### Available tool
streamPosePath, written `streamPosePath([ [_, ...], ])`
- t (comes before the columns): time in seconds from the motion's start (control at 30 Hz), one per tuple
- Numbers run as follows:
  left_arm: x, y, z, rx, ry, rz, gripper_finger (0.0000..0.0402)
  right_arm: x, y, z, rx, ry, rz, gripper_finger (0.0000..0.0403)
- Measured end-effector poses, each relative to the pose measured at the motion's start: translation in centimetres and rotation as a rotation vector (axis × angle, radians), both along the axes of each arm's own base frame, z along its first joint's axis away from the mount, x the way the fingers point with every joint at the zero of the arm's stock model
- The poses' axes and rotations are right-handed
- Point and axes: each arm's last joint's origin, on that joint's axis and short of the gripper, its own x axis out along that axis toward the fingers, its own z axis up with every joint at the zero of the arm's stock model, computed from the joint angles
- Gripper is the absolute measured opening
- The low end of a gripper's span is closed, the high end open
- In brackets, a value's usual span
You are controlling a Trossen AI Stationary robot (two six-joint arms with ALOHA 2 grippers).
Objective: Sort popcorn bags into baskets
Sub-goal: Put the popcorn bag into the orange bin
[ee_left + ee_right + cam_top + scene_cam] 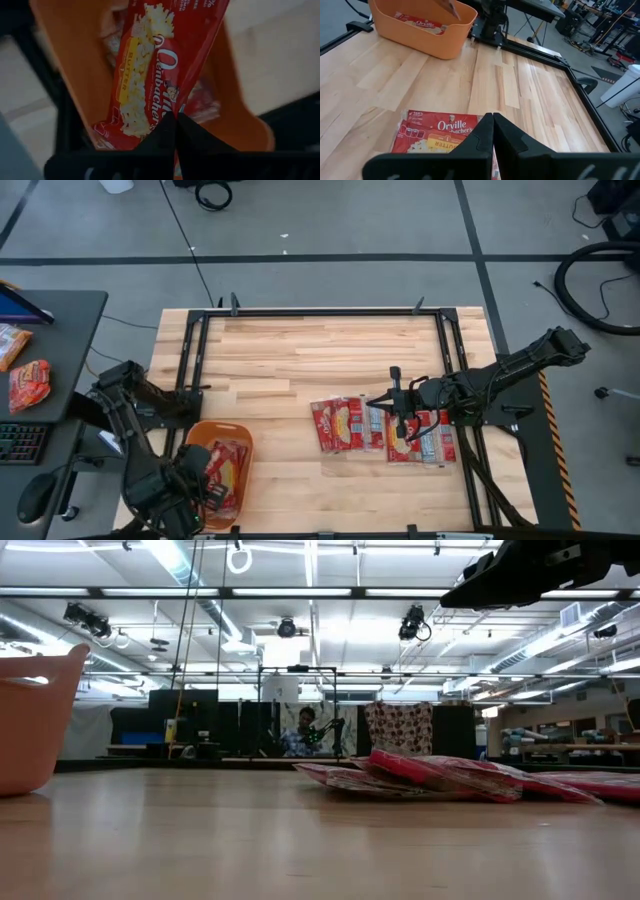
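The orange basket (205, 442) stands at the table's near left corner with popcorn bags inside (422, 23). My left gripper (200, 482) hangs over the basket and is shut on one red popcorn bag (150, 75). Several more red bags lie flat and overlapping in a pile (375, 430) right of the table's middle, which also shows in the low view (450, 775). My right gripper (493, 117) is shut and empty, raised above the pile's far edge (395, 402). One bag (440, 136) lies on the wood below it. My left gripper pinches the popcorn bag between its two fingers at the bag's near end (162, 112), coming from above. The bag stretches away from the fingers into the basket (75, 70), above other bags. Whether its far end rests on them I cannot tell.
A black frame rail (320, 313) runs around the wooden table. A grey desk (70, 330) to the left holds an orange-red snack packet (30, 385) and a keyboard (20, 442). Bare wood lies between basket and pile. A person (305, 730) sits far behind the table.
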Motion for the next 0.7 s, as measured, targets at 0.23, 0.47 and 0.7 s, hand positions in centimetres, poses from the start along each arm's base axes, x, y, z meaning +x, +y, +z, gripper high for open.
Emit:
streamPosePath([
  [0.23,0.4,-1.0,-1.9,0.02,0.184,0.032,0.0077,0.0,0.0,0.0,-0.005,0.003,0.001,0.0012],
  [0.47,2.5,-0.7,-2.2,-0.01,0.113,-0.067,0.014,0.0,0.0,0.1,0.0,-0.014,0.001,0.0012],
  [0.7,6.5,-0.2,-2.3,0.298,-0.268,-0.507,0.0146,0.0,0.0,0.1,0.004,-0.014,0.0,0.0012],
])
